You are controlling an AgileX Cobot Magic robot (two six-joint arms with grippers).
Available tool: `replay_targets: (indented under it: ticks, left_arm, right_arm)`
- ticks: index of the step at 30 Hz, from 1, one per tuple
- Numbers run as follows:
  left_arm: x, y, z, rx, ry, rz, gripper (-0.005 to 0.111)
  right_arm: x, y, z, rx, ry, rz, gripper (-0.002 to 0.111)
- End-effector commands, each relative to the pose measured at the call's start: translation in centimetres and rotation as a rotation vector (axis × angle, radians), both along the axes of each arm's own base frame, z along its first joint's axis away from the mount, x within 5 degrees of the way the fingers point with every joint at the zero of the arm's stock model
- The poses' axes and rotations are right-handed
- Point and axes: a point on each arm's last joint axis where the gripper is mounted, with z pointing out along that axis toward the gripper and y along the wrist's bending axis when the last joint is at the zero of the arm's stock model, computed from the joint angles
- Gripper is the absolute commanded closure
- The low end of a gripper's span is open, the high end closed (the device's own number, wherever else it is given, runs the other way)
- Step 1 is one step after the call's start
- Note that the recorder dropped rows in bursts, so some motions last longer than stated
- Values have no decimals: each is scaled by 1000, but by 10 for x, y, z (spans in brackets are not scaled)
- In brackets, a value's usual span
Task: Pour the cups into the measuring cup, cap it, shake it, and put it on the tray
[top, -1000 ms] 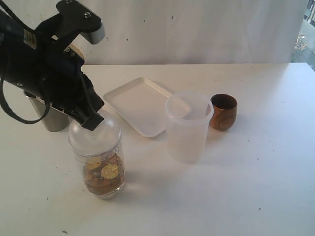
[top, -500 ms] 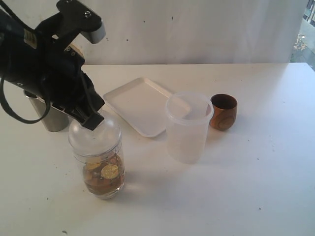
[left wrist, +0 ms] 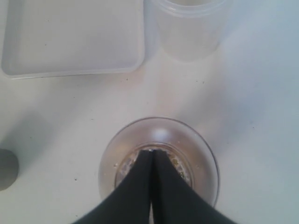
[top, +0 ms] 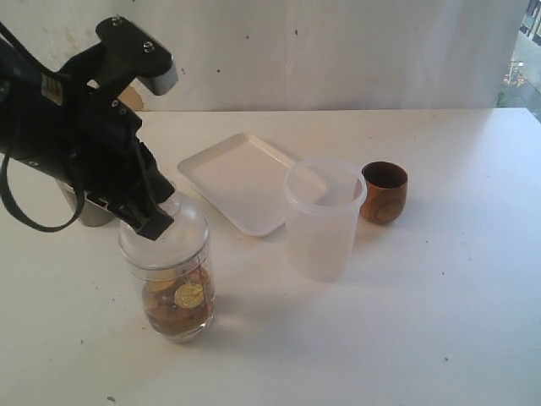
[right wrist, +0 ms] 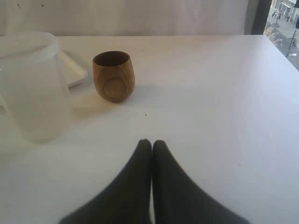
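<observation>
The clear measuring cup (top: 179, 292) stands at the front left with brown pieces and a gold coin in its bottom. A clear dome cap (top: 184, 230) sits on its mouth. My left gripper (top: 156, 227) is shut, its tips resting on the top of the cap (left wrist: 159, 140). The steel tumbler (top: 93, 216) is mostly hidden behind the left arm; its edge (left wrist: 7, 169) shows in the left wrist view. To the right stands the brown wooden cup (top: 385, 192) (right wrist: 113, 75), upright. My right gripper (right wrist: 152, 142) is shut on nothing, well above the table, apart from the wooden cup.
The white tray (top: 241, 179) (left wrist: 70, 37) lies behind the measuring cup. A frosted plastic tub (top: 324, 220) (right wrist: 30, 84) stands between the tray and the wooden cup. A white wall closes the back of the table.
The left arm has come down a little, its shut tips now lower on the dome cap. Nothing else has moved.
</observation>
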Motion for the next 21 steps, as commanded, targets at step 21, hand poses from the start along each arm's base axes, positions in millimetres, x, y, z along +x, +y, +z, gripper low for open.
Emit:
replay_targets:
  ticks: [21]
  left_arm:
    - [2,-3,-3,-36,-39,4,107]
  right_arm:
    - [0,0,-1,2,-8,2,108]
